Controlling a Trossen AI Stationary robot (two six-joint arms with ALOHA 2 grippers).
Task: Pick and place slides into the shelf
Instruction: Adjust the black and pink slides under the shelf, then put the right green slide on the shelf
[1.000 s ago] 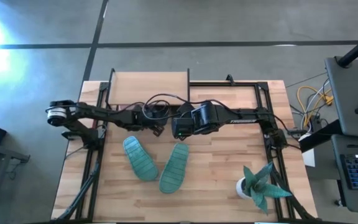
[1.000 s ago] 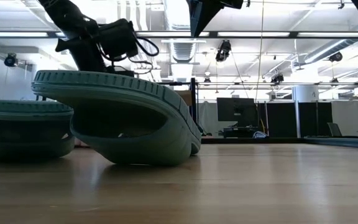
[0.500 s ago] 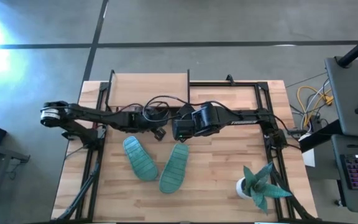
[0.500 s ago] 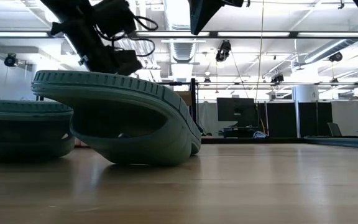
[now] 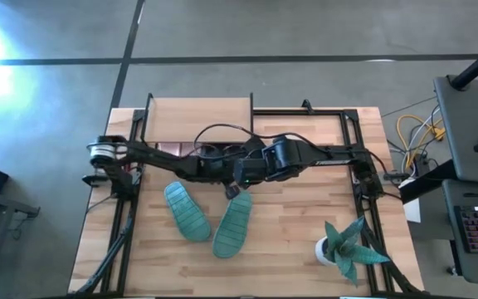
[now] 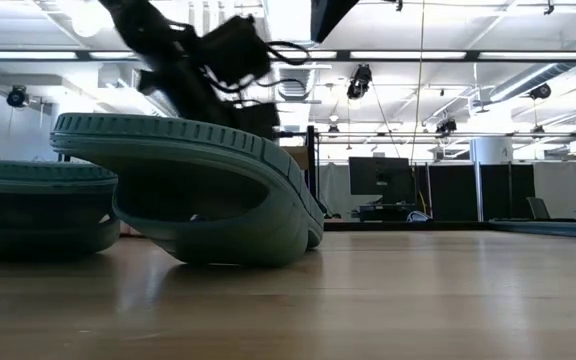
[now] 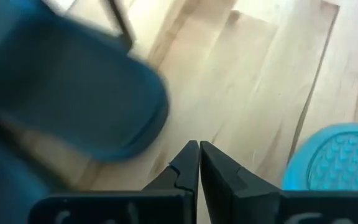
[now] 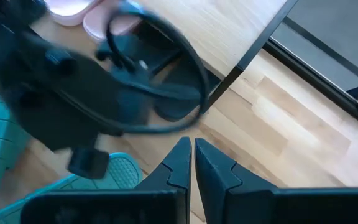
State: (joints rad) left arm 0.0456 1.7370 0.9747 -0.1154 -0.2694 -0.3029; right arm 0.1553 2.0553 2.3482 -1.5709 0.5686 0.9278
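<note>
Two teal slides lie side by side, ribbed soles up, on the table's near middle: the left one (image 5: pixel 187 212) and the right one (image 5: pixel 232 224), which fills the low view (image 6: pixel 188 190). My left gripper (image 5: pixel 234 192) is shut, low over bare wood just beyond the right slide's far end (image 7: pixel 334 162), and I see no touch. My right gripper (image 5: pixel 244 171) hangs shut higher up, beside it (image 8: pixel 191 149). The shelf (image 5: pixel 197 118) stands at the far left, and pale pink slides (image 8: pixel 73 12) show under its board.
A potted plant (image 5: pixel 343 245) stands at the near right corner. A black frame (image 5: pixel 359 178) runs along the table's sides. The left arm's cable (image 8: pixel 166 74) loops across the right wrist view. Bare wood (image 5: pixel 297 212) lies between the slides and the plant.
My left arm has reached toward the table's right and a little toward its near edge, rolling as it went. Its shut gripper has come from beside the left slide's far end to the right slide's far end. The slides have not moved.
</note>
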